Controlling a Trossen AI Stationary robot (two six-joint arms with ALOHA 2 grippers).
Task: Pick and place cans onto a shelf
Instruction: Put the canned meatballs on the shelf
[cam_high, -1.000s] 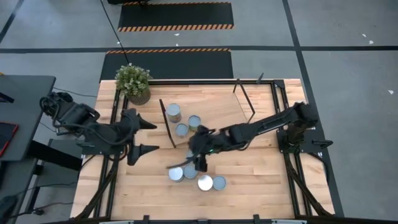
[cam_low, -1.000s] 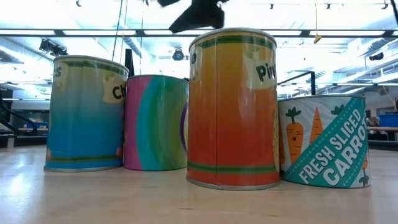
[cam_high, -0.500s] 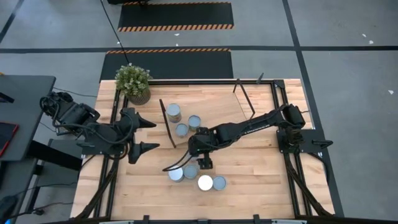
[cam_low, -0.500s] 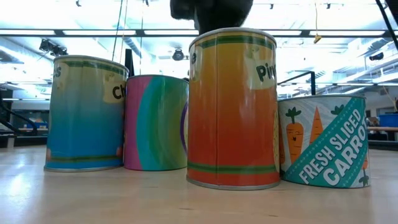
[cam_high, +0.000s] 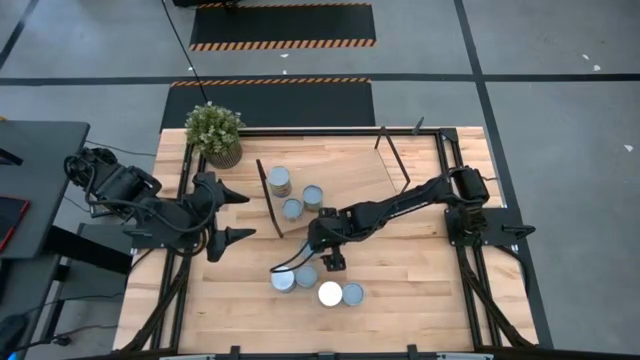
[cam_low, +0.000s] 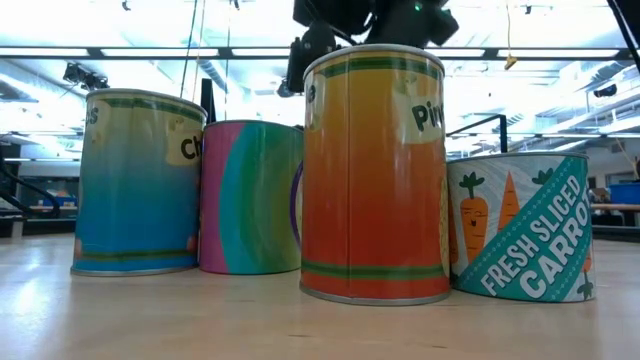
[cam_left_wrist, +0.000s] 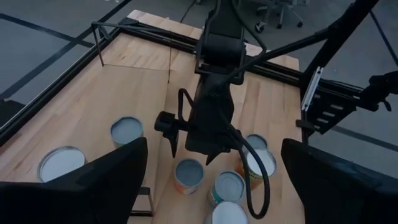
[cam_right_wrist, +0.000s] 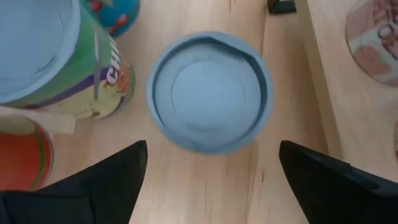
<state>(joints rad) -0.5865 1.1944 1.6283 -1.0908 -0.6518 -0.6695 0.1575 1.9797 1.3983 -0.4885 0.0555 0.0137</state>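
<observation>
Above a blue-topped can (cam_right_wrist: 210, 91) near the shelf (cam_high: 330, 165), we log the right gripper (cam_high: 327, 256) spread wide; left gripper (cam_high: 228, 214) open, idle.

Landmark: flat light-wood shelf board w/ black metal ends (cam_high: 340, 170). On it, near its left end: three round tins (cam_high: 280, 181) (cam_high: 313, 196) (cam_high: 292, 208). In front of it on tabletop: four-tin cluster (cam_high: 331, 293). Potted plant (cam_high: 215, 133) left of it.

The right gripper (cam_high: 322, 257) hangs mid-table, fingers apparently spread; the left gripper (cam_high: 232, 215) waits open.
</observation>
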